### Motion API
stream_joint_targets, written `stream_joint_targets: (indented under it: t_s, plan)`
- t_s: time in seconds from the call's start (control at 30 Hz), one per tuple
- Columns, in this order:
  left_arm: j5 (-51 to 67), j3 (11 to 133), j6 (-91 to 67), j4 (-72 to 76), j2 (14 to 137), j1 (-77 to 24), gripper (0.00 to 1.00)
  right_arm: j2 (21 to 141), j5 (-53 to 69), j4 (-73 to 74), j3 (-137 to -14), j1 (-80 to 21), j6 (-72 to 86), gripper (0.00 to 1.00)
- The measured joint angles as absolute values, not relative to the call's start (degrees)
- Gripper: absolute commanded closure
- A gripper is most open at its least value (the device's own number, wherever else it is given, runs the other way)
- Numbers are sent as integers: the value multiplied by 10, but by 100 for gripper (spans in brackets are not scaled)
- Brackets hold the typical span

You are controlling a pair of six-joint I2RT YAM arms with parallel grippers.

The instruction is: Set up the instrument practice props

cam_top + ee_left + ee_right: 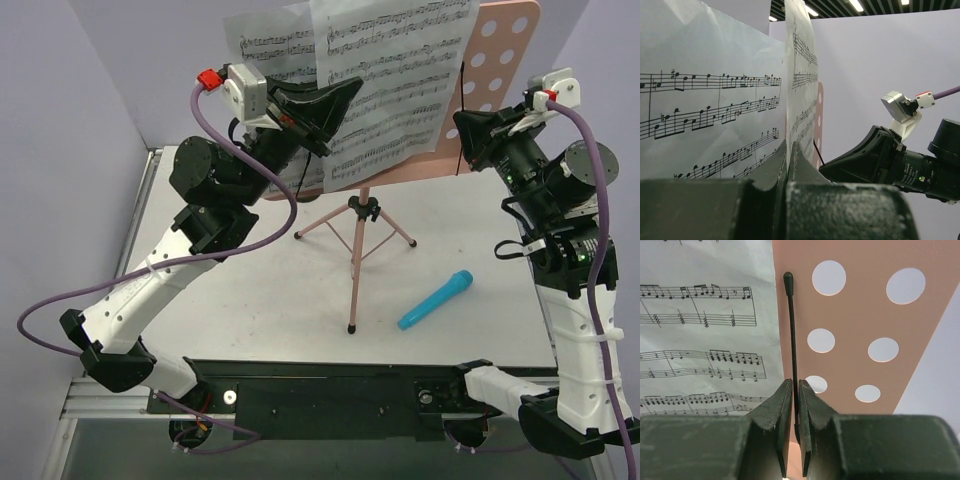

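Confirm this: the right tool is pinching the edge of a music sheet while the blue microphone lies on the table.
The right tool is closed on the black wire page holder, not on the music sheet, as the right wrist view shows. The blue microphone does lie on the table.

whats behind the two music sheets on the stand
The pink music stand's hole-punched desk, bare only right of the right sheet and along its lower edge. The left sheet and right sheet cover the rest of it, so that part cannot be seen.

White table point(250, 295) — music stand point(355, 262), blue microphone point(435, 300)
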State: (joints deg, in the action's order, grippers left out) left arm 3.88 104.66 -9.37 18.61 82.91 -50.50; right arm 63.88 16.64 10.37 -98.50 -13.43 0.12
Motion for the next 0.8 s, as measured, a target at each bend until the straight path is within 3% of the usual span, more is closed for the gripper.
stream_joint_targets:
  t_s: [0.23, 0.33, 0.8]
  plan:
    - [35, 1047, -100, 214, 851, -505, 100, 621, 163, 54, -944, -134, 33, 95]
    - [34, 1047, -101, 220, 860, -505, 100, 620, 163, 45, -938, -134, 42, 100]
    - [7, 1020, -96, 236, 844, -505, 100, 601, 148, 6, -900, -132, 62, 100]
